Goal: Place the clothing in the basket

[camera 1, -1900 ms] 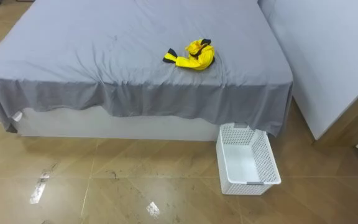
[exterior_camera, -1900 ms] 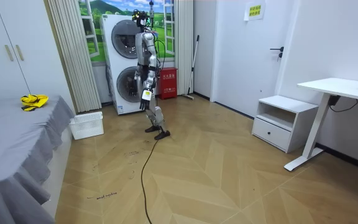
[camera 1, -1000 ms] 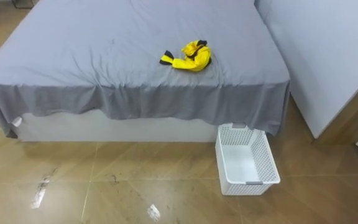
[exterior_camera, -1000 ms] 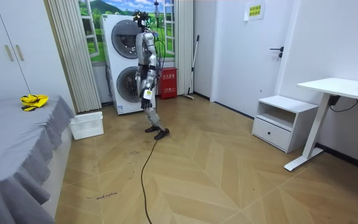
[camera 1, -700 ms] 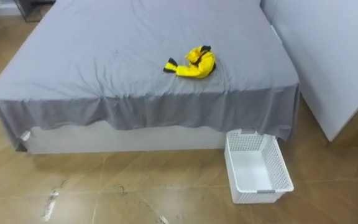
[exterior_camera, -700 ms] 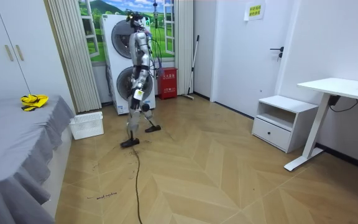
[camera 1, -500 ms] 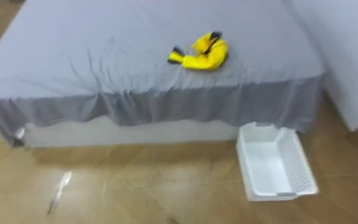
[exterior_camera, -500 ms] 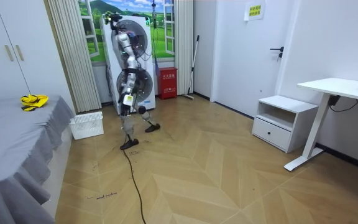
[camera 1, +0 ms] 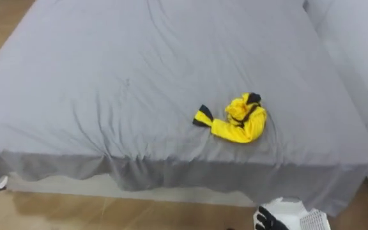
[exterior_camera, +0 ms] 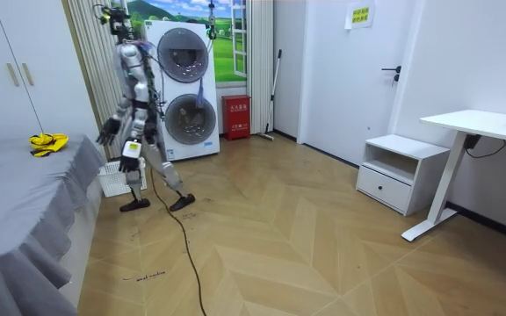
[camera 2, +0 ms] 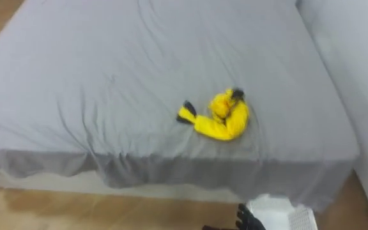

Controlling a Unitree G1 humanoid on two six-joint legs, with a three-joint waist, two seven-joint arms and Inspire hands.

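A grey bed (camera 1: 107, 76) stands on a wooden floor (exterior_camera: 323, 246). The yellow clothes (camera 1: 238, 121) lie bunched on the sheet near the front edge. The white basket (camera 1: 306, 220) sits on the floor below. The right hand (camera 1: 268, 221) shows beside the basket, fingers spread and empty. The room view adds the robot at the bed's corner, washing machines (exterior_camera: 183, 88) behind it, a desk (exterior_camera: 486, 123) across the room, and the left hand (exterior_camera: 130, 163) low at its side; I cannot tell how its fingers stand.

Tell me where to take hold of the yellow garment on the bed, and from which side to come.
Grip the yellow garment at its bunched main lump, coming down from above over the near edge of the bed. That lump stands thickest off the bed, while the thin black-tipped end toward the left lies flat. The right hand, low at the right, probably suits.
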